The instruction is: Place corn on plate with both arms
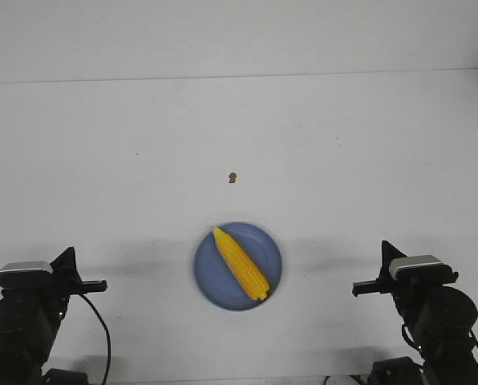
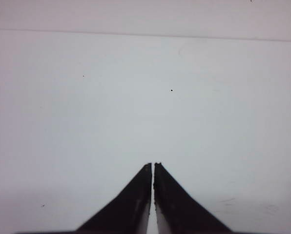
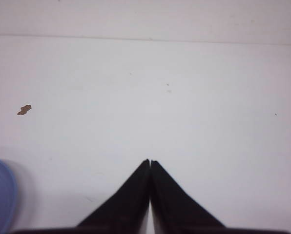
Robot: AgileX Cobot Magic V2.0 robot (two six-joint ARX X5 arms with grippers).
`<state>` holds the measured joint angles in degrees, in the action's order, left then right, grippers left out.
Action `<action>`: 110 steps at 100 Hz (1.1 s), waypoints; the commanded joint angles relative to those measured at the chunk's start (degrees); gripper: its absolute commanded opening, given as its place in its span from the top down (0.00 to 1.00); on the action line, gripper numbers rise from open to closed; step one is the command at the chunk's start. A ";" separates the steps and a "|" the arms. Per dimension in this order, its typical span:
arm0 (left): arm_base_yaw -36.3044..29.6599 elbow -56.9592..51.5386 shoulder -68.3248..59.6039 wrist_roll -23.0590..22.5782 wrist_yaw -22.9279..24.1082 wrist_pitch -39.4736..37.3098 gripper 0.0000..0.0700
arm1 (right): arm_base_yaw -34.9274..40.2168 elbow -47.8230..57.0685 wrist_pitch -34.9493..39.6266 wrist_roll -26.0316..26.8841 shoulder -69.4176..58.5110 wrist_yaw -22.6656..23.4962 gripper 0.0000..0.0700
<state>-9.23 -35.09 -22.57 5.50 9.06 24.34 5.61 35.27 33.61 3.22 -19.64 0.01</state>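
The yellow corn lies diagonally on the light-blue plate at the near middle of the white table, pointed end towards the far left. My left gripper sits at the near left, well apart from the plate; in the left wrist view its jaws are shut and empty. My right gripper sits at the near right, also apart from the plate; in the right wrist view its jaws are shut and empty. The plate's rim shows at the edge of the right wrist view.
A tiny brown speck lies on the table beyond the plate; it also shows in the right wrist view. The table's far edge meets a white wall.
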 commanded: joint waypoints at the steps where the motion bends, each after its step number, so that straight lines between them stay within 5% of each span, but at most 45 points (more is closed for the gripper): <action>1: -0.11 -0.61 0.46 -0.28 0.15 -0.94 0.98 | 0.04 0.50 -0.61 0.39 -0.24 -0.07 0.99; 56: 3.04 18.05 15.37 -0.90 0.13 -20.98 0.98 | 0.04 0.50 -0.61 0.39 -0.24 -0.07 0.99; 110: 5.22 28.39 22.40 -0.94 0.07 -24.70 0.98 | 0.04 0.50 -0.61 0.39 -0.24 -0.07 0.99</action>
<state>-4.08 -7.05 -0.25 5.23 9.06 0.38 5.61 35.27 33.61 3.22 -19.64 0.01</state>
